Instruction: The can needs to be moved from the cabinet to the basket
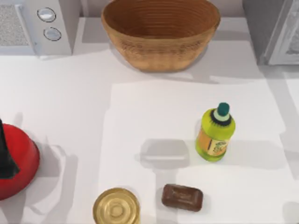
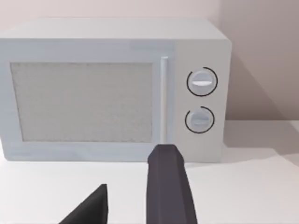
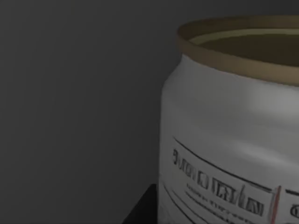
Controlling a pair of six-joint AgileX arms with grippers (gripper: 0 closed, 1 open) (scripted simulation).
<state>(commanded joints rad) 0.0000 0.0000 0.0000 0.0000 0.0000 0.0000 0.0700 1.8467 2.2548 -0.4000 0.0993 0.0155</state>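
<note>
The can (image 3: 224, 140) fills the right wrist view at very close range: a gold rim on top, a white-grey label with dark marks, and dark grey cabinet walls behind it. A dark part of my right gripper (image 3: 142, 210) shows beside the can's lower side. The cabinet (image 1: 275, 32) stands at the table's back right, grey-sided with a pale framed door. The woven tan basket (image 1: 161, 51) sits at the back centre with nothing in it. My left gripper (image 2: 128, 200) is open, low over the table at the left, facing the microwave.
A white microwave (image 1: 37, 25) with two knobs stands at the back left. A yellow-green bottle (image 1: 215, 135) stands right of centre. A brown bar (image 1: 182, 197) and a wide gold-lidded can (image 1: 116, 206) lie near the front edge. A red round vessel (image 1: 18, 163) is at the left edge.
</note>
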